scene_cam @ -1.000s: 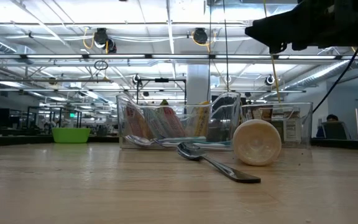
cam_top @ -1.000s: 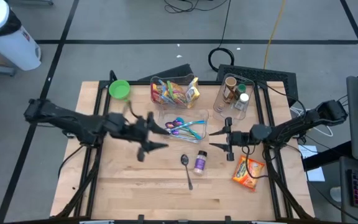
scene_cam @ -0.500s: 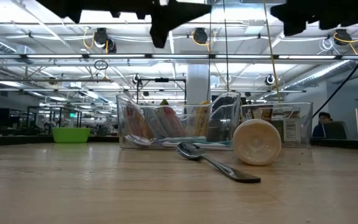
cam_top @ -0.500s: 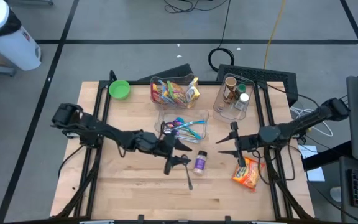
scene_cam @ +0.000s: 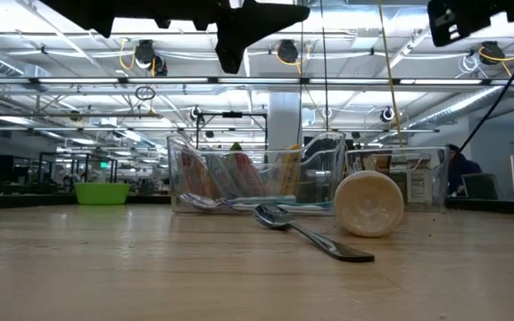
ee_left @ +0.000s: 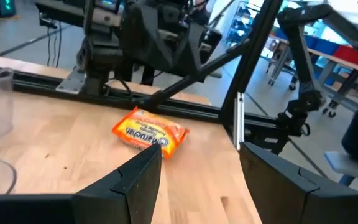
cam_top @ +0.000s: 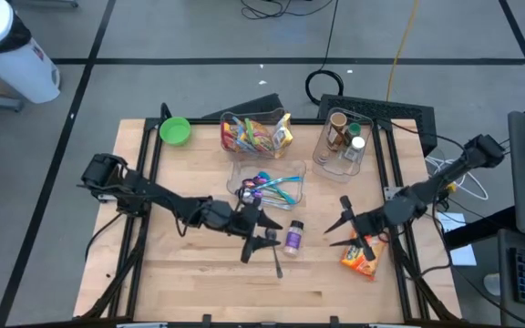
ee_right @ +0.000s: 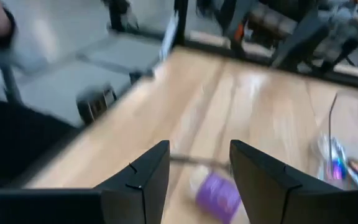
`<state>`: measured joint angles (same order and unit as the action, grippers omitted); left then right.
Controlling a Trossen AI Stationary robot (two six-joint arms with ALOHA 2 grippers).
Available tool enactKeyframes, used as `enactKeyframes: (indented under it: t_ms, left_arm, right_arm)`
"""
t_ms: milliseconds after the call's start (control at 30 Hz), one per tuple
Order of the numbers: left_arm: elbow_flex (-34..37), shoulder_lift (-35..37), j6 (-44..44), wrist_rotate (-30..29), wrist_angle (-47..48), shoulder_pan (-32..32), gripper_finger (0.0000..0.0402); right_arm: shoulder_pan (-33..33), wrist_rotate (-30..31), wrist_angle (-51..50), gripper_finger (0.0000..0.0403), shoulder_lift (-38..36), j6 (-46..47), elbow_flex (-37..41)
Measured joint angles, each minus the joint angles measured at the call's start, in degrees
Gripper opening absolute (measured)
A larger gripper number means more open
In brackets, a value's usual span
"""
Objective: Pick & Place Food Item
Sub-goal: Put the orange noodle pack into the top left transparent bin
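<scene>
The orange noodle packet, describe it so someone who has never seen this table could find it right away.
Look at the wooden table and go to its right edge. The orange noodle packet lies flat there, just under the right hand. It is the only orange, flat wrapper lying loose on the wood.

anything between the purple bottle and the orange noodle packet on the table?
High view: only the right gripper, fingers open, hangs over the stretch between the purple bottle and the orange noodle packet. Nothing lies on the wood there.
</scene>
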<state>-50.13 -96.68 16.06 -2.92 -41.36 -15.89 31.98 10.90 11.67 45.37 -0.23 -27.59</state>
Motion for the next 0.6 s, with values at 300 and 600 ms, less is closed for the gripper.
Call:
enactKeyframes:
  t_ms: [300,600]
  left_arm:
    - [0.0,0.0,-6.1,0.1,0.5,-0.3,0.0228]
    - [0.0,0.0,-6.9,0.0,0.4,0.5,0.0228]
  right_arm:
    - [10.1,14.1,-5.4,0.016,13.1,4.0,-2.4]
    - [15.4,15.2,-39.9,0.016,25.5,27.4,-20.1]
